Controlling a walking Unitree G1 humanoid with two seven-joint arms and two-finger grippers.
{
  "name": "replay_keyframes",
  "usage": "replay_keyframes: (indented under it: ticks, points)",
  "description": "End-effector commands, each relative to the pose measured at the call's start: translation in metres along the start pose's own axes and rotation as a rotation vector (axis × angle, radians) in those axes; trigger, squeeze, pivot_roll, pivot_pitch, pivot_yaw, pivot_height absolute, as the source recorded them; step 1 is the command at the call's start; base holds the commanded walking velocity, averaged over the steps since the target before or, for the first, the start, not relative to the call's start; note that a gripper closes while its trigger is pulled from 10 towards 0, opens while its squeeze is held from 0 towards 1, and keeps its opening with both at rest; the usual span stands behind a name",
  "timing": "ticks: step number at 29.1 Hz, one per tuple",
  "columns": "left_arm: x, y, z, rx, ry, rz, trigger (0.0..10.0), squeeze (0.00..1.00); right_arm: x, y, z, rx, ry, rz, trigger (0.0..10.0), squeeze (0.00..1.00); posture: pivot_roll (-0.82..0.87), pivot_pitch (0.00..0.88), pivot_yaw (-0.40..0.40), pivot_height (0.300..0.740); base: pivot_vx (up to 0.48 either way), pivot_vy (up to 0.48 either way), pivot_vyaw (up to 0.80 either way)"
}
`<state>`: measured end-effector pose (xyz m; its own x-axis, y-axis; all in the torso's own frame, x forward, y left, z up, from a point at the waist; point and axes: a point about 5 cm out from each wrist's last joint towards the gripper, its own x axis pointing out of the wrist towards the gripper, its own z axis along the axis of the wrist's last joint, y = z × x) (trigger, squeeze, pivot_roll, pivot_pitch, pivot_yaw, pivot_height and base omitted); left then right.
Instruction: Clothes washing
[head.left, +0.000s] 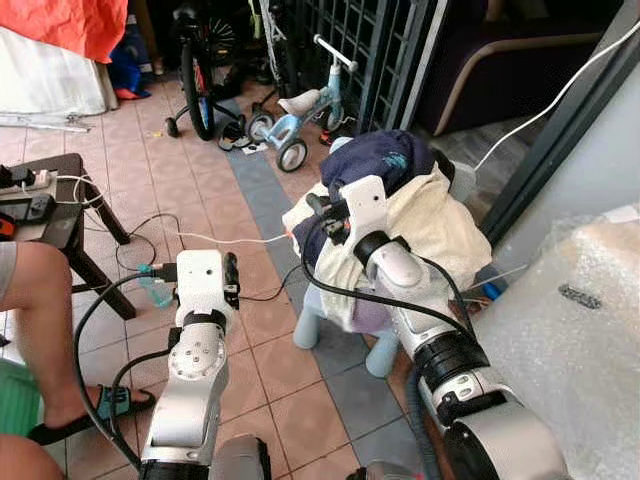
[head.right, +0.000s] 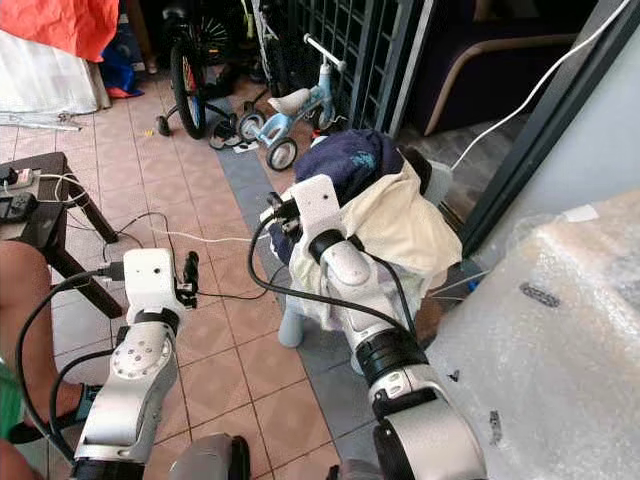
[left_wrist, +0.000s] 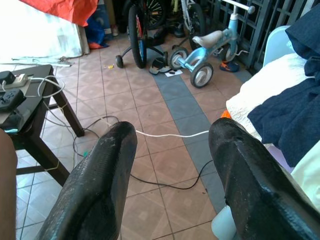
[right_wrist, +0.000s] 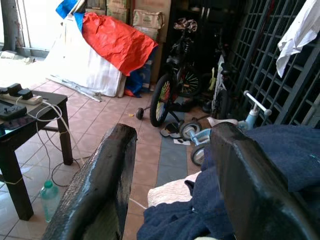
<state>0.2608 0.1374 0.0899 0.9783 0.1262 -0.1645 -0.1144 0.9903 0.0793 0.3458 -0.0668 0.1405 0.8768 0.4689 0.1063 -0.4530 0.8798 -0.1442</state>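
Right claw (right_wrist: 170, 200) spread apart right at the navy garment (head.left: 375, 165) heaped on the small chair (head.left: 330, 325), left claw (left_wrist: 175, 185) also apart, idle beside; a shallow pinch could drag the cream cloth (head.left: 430, 225) underneath onto the floor.

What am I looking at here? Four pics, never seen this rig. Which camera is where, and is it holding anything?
It is a humanoid robot doing laundry. The two wide pictures come from a stereo camera on its head, looking down at its own silver arms. The other two come from wrist cameras that look along each gripper's two black fingers. The right gripper is open and reaches at a pile of clothes, a dark blue garment over cream ones, heaped on a small chair. The left gripper is open over the tiled floor, holding nothing. Around it: a black side table, a child's tricycle, and a seated person's leg.
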Motion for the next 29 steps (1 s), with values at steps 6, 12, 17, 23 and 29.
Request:
replay_keyframes:
  ticks: [6,12,17,23,29]
  points:
    - [-0.002,0.004,0.007,-0.027,-0.027,-0.019,10.0,0.00,-0.022,-0.023,0.001,-0.100,0.000,-0.041,10.0,1.00,0.04,0.091,-0.010,0.740,0.000,0.000,0.00]
    - [-0.002,0.006,0.011,-0.025,-0.053,-0.036,10.0,0.00,-0.050,-0.057,-0.023,-0.166,0.130,-0.160,10.0,1.00,0.04,0.092,-0.002,0.740,0.040,0.000,0.00]
    - [-0.004,0.007,0.011,-0.027,-0.054,-0.049,10.0,0.00,-0.070,-0.078,-0.031,-0.180,0.191,-0.229,10.0,1.00,0.03,0.092,0.013,0.740,0.294,0.000,0.00]
    - [-0.008,0.005,0.010,-0.019,-0.056,-0.075,10.0,0.00,-0.075,-0.081,-0.036,-0.201,0.239,-0.240,10.0,1.00,0.04,0.091,0.019,0.740,0.361,0.000,0.00]
    - [-0.008,0.007,0.011,-0.015,-0.055,-0.075,10.0,0.00,-0.074,-0.078,-0.039,-0.153,0.258,-0.252,10.0,1.00,0.05,0.089,0.018,0.740,0.411,0.000,0.00]
